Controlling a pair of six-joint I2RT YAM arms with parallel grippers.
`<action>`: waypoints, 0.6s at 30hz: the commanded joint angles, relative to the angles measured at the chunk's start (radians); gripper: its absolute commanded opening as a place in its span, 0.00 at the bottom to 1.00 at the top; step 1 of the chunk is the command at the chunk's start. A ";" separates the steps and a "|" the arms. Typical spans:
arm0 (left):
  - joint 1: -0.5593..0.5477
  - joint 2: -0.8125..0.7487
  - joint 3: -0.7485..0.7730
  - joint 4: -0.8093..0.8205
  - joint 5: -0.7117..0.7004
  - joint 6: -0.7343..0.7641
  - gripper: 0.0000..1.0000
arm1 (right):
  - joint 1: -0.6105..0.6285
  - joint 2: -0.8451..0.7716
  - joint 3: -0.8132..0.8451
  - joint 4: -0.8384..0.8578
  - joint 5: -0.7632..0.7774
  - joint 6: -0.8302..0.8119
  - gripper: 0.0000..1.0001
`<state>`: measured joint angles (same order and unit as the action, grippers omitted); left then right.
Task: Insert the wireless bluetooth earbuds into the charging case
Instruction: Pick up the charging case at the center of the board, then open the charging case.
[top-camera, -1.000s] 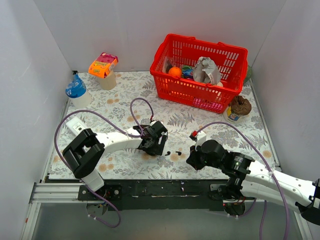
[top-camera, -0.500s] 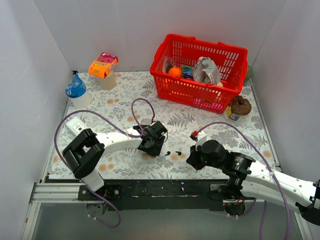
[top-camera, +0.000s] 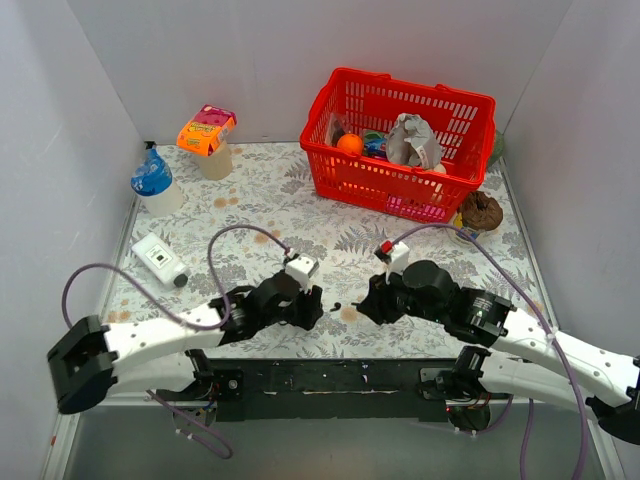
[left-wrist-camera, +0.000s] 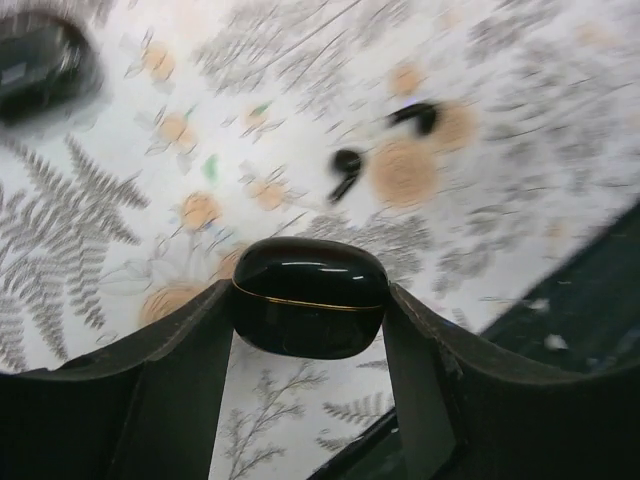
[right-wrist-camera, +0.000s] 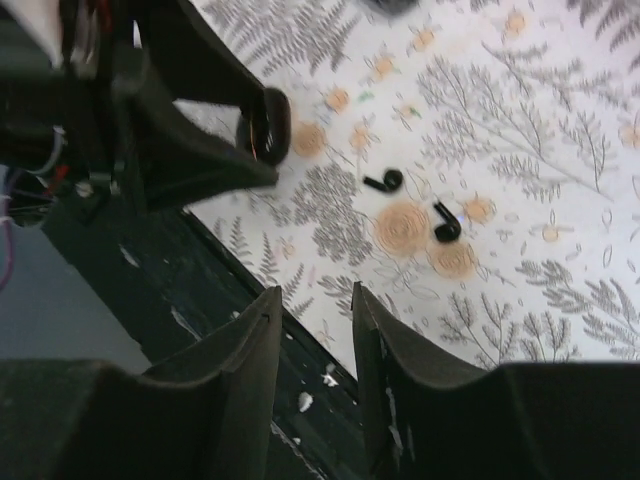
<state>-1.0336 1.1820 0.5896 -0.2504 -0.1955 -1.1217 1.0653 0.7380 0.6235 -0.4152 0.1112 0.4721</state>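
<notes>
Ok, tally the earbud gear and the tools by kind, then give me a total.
Earbuds: 2, lying loose on the table.
Charging case: 1, clamped in the left tool.
Tools: 2, counting the right tool, which is open and holds nothing.
Total: 5.
</notes>
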 joint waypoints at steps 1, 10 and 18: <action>-0.072 -0.258 -0.207 0.550 0.016 0.202 0.00 | -0.001 0.076 0.200 -0.017 -0.048 -0.038 0.46; -0.092 -0.492 -0.435 0.947 0.126 0.453 0.00 | 0.001 0.214 0.415 -0.060 -0.060 -0.012 0.58; -0.092 -0.430 -0.378 0.942 0.123 0.620 0.00 | 0.001 0.423 0.591 -0.149 -0.065 -0.044 0.68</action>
<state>-1.1213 0.7315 0.1581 0.6586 -0.0898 -0.6273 1.0653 1.1164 1.1381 -0.5247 0.0448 0.4545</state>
